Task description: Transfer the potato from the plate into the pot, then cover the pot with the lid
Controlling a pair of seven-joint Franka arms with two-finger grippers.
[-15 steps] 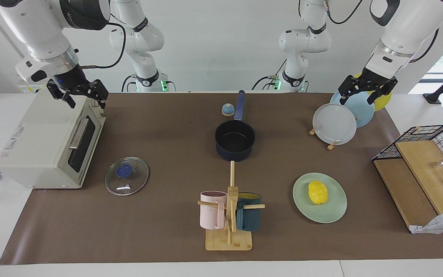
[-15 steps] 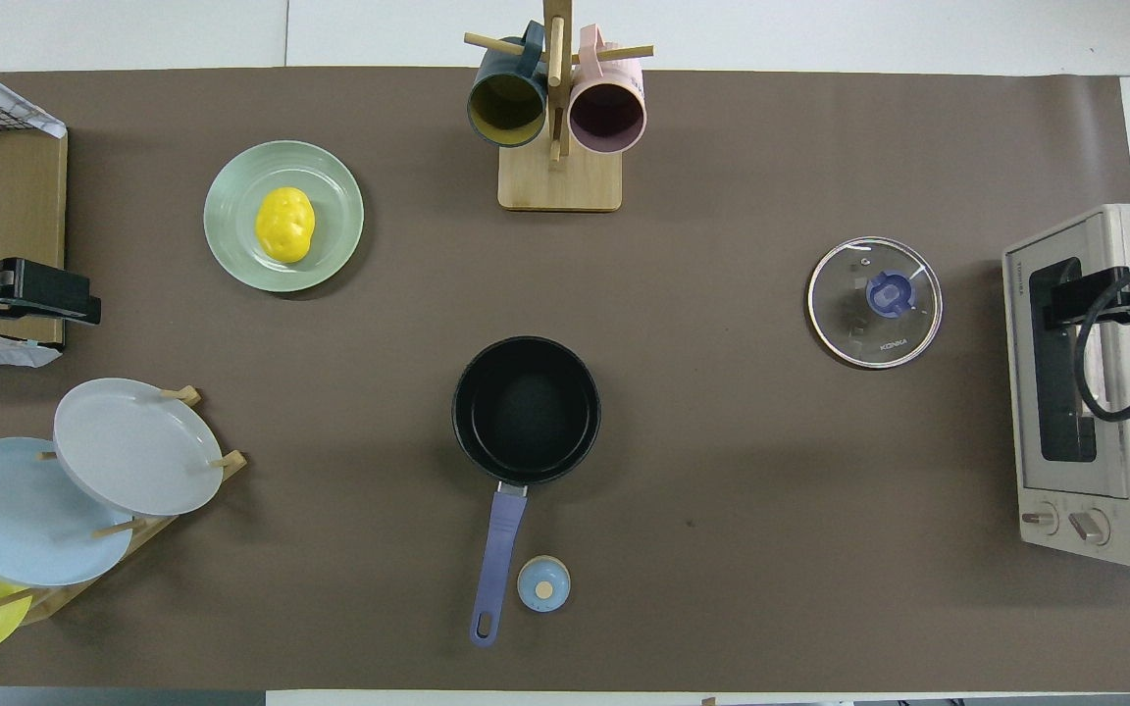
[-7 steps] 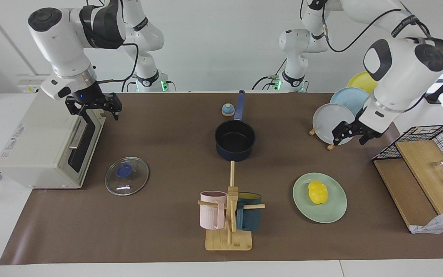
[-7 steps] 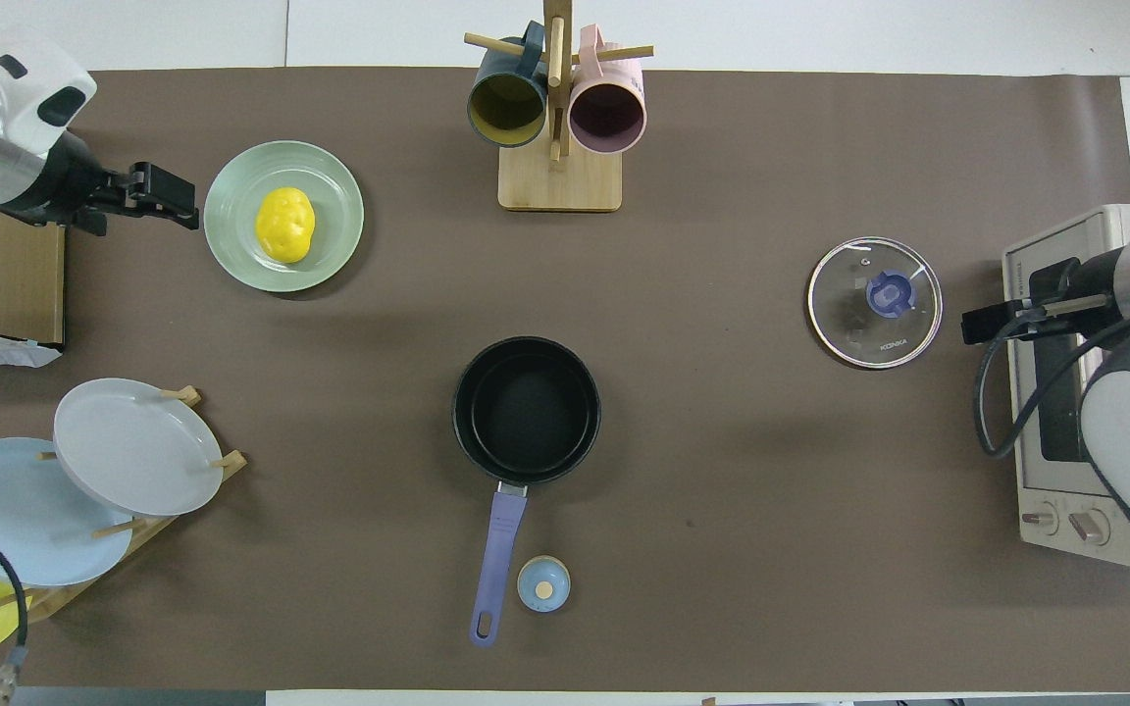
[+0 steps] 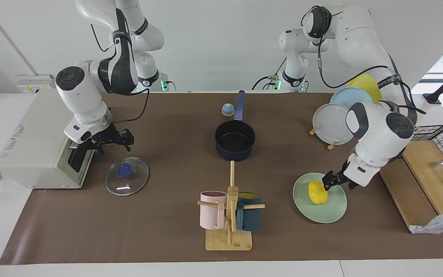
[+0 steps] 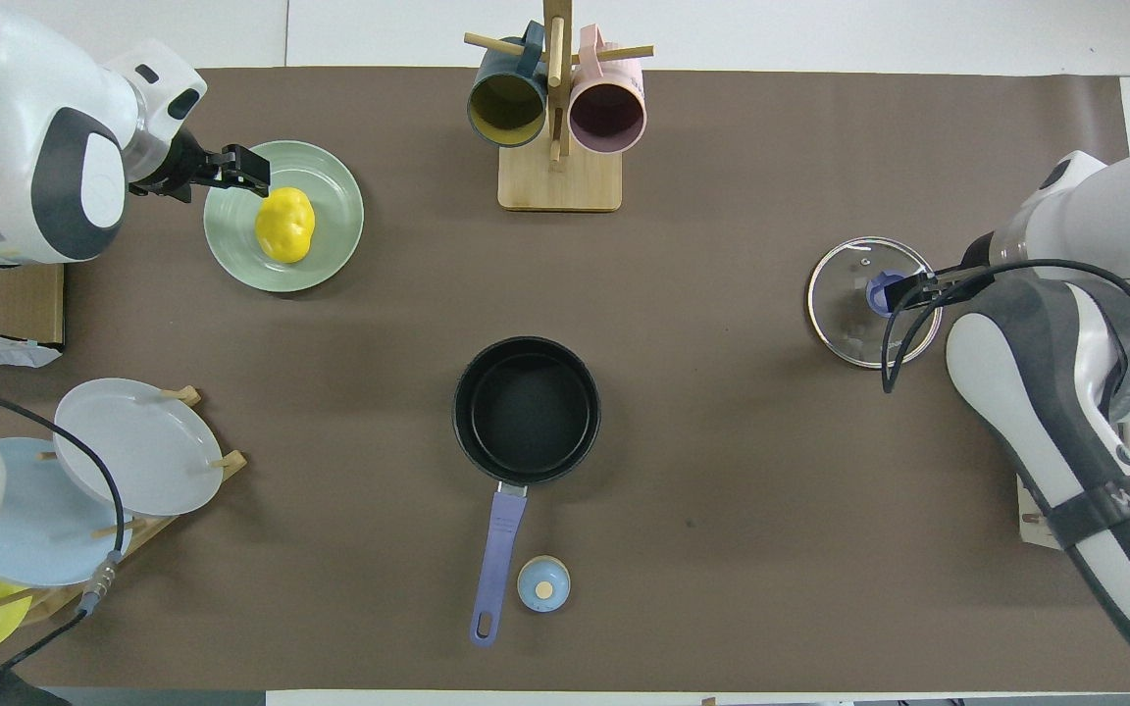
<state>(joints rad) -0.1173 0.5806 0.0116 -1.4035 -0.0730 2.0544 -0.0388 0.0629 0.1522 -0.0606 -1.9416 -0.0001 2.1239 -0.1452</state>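
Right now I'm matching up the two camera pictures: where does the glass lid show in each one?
Facing view: the lid lies flat on the brown mat in front of the toaster oven, at the right arm's end of the table.
Overhead view: the lid is at the same end, partly under the right claw.
Shared landmark: the pot, mid-table.

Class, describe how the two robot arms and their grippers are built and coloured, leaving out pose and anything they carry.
Both arms are glossy white with rounded, bulbous segments and dark grey or black bands at the joints. Each ends in a small black two-finger gripper: the left gripper and the right gripper. A thin black cable loops loosely along the outside of each arm. The right arm carries pale lettering on a dark band near the overhead view's edge.
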